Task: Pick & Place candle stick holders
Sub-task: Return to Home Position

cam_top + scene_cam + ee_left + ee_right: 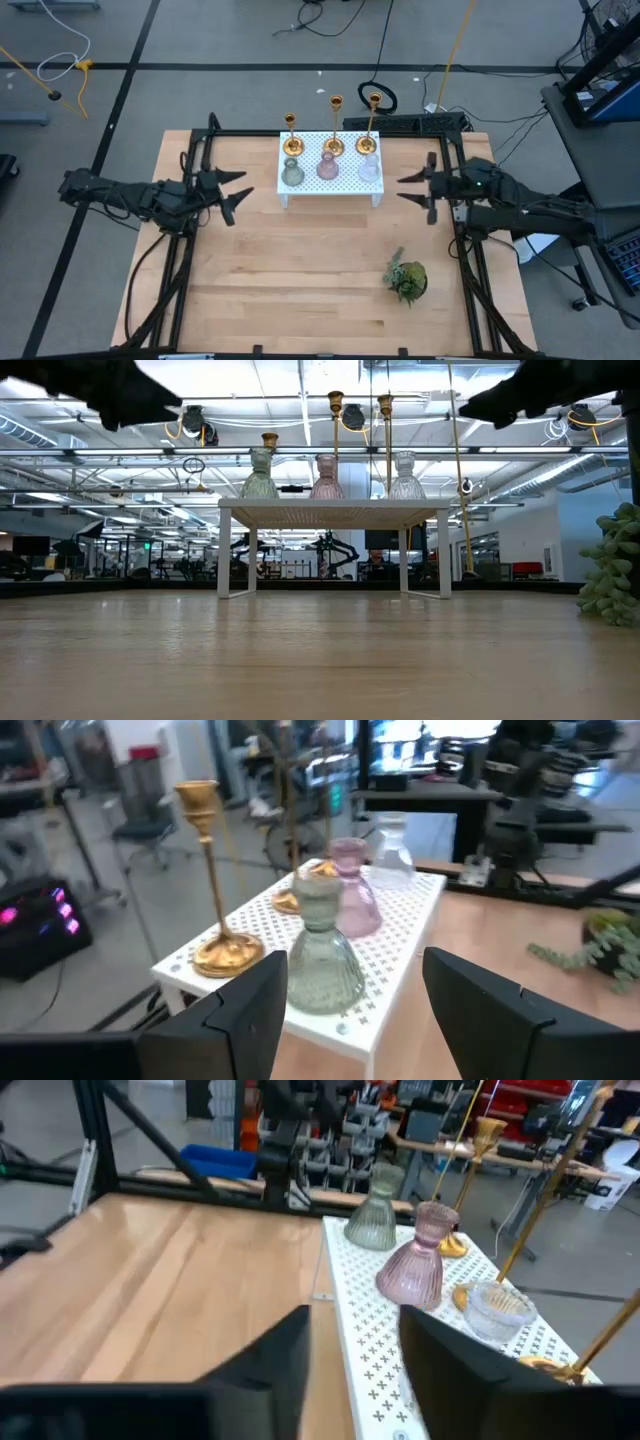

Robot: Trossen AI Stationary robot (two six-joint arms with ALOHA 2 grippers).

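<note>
Three gold candle stick holders stand by their round bases in the far row of a white perforated stand [330, 192]: left [291, 146], middle [335, 146], right [369, 146]. Their tops show in the low view [335, 402]. The left one is near in the left wrist view [208, 870]. My left gripper [236, 190] is open and empty to the left of the stand, its fingers pointing toward it. My right gripper [410, 187] is open and empty to the right of the stand, also pointing toward it.
Three small glass vases stand in the stand's near row: greenish [291, 175], pink [327, 167], clear [369, 168]. A small green plant [406, 280] sits on the table at the near right. Bare wooden table lies in front of the stand.
</note>
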